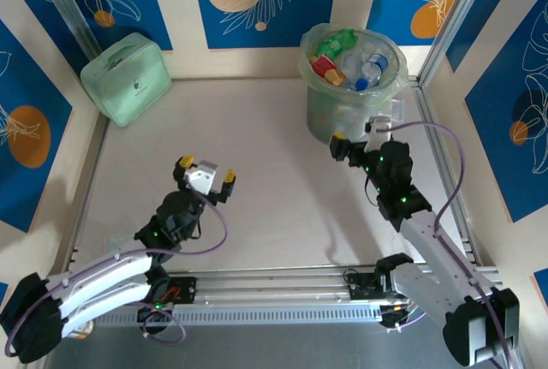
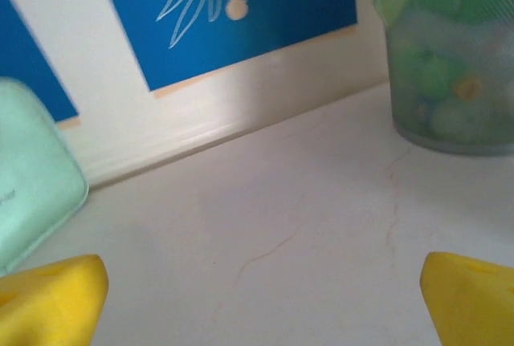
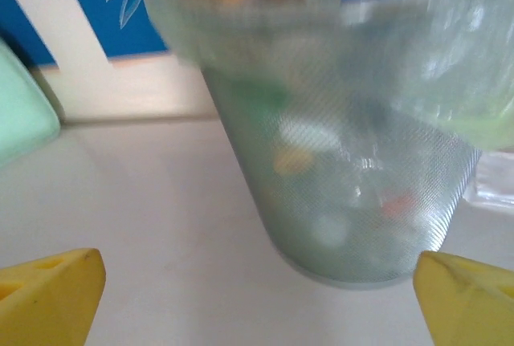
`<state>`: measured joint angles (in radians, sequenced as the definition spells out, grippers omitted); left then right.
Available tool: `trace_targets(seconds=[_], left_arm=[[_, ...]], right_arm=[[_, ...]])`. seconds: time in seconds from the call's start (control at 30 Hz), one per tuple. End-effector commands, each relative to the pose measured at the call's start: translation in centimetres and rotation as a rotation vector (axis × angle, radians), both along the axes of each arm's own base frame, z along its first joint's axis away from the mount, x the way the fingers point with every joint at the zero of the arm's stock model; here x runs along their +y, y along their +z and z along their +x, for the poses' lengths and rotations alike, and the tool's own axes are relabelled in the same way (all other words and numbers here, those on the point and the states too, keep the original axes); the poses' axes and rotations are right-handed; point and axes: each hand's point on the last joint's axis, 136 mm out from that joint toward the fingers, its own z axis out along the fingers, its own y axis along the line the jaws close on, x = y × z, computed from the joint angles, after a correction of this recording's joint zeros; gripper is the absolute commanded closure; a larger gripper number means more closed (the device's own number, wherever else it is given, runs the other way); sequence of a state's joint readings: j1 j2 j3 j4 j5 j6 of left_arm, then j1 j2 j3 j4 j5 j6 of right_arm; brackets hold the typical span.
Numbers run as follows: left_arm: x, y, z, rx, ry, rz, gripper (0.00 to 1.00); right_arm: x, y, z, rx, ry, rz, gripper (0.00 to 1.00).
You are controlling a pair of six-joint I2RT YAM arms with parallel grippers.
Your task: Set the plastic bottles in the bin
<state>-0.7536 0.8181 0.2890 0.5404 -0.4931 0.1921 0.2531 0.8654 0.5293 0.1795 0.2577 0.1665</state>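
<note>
The bin (image 1: 330, 108) stands at the back right of the table, pale green and bag-lined. Several plastic bottles (image 1: 353, 61) lie heaped inside it: green, red-orange labelled and clear ones with blue caps. Through its wall they show as blurred colours in the right wrist view, where the bin (image 3: 353, 161) looms close. My right gripper (image 1: 354, 135) hovers just in front of the bin's base, open, nothing between its yellow fingertips (image 3: 48, 294). My left gripper (image 1: 206, 174) is open over the middle-left of the table, its fingertips (image 2: 48, 298) wide apart above bare tabletop. The bin (image 2: 450, 65) appears far right there.
A mint-green rounded case (image 1: 127, 76) leans at the back left corner; its edge (image 2: 32, 177) shows in the left wrist view. Blue patterned walls and metal frame rails (image 1: 445, 163) enclose the white table (image 1: 265, 155).
</note>
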Motion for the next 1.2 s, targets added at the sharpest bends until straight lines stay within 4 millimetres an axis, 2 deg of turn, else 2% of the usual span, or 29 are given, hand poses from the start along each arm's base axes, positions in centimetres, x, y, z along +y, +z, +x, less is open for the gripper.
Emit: trace_targets(seconds=[0.0,0.1,0.2,0.27,0.37,0.43,0.5,0.57,0.63,0.67,0.73,0.77,1.17], left_arm=[[0.1,3.6,1.6,-0.182,-0.033,0.062,0.01],[5.7,1.6,4.8,-0.125,0.189,-0.003,0.01],[8.6,-2.8,6.4,0.061,0.262,0.117,0.01],[10.6,-5.4,6.6,0.117,0.323,0.128,0.01],[12.6,-8.0,6.2,0.094,0.34,-0.004,0.01],[12.4,-7.7,6.4,0.017,0.306,-0.046,0.01],[12.8,-9.0,7.7,0.032,0.331,-0.084,0.01],[13.5,-10.7,9.2,0.067,0.39,-0.074,0.01],[12.0,-12.1,10.0,0.193,0.291,-0.045,0.01],[11.3,-12.5,10.9,0.256,0.226,-0.048,0.01],[12.2,-12.7,11.8,0.305,0.212,-0.123,0.01],[12.8,-12.8,12.1,0.323,0.237,-0.135,0.01],[12.8,-12.6,12.0,0.307,0.239,-0.13,0.0]], right_arm=[[-0.1,-2.1,-0.2,-0.126,0.089,-0.16,0.01],[-4.1,-5.6,0.2,-0.027,-0.065,-0.151,0.01],[-6.9,-8.1,0.2,0.035,-0.169,-0.143,0.01],[-7.9,-9.3,0.1,0.044,-0.205,-0.116,0.01],[-8.2,-9.7,0.7,0.02,-0.209,-0.058,0.01],[-8.3,-9.7,1.1,-0.031,-0.193,0.001,0.01],[-7.8,-9.7,2.1,-0.034,-0.148,0.048,0.01],[-7.4,-10.5,3.2,-0.015,-0.118,0.063,0.01],[-7.0,-12.4,4.4,-0.003,-0.086,0.064,0.01],[-6.8,-12.3,5.5,-0.022,-0.072,0.077,0.01],[-6.2,-13.4,6.4,0.146,-0.043,0.034,0.01],[-5.5,-13.7,7.0,0.122,-0.051,-0.007,0.01],[-5.5,-13.7,6.9,0.13,-0.077,-0.036,0.01]])
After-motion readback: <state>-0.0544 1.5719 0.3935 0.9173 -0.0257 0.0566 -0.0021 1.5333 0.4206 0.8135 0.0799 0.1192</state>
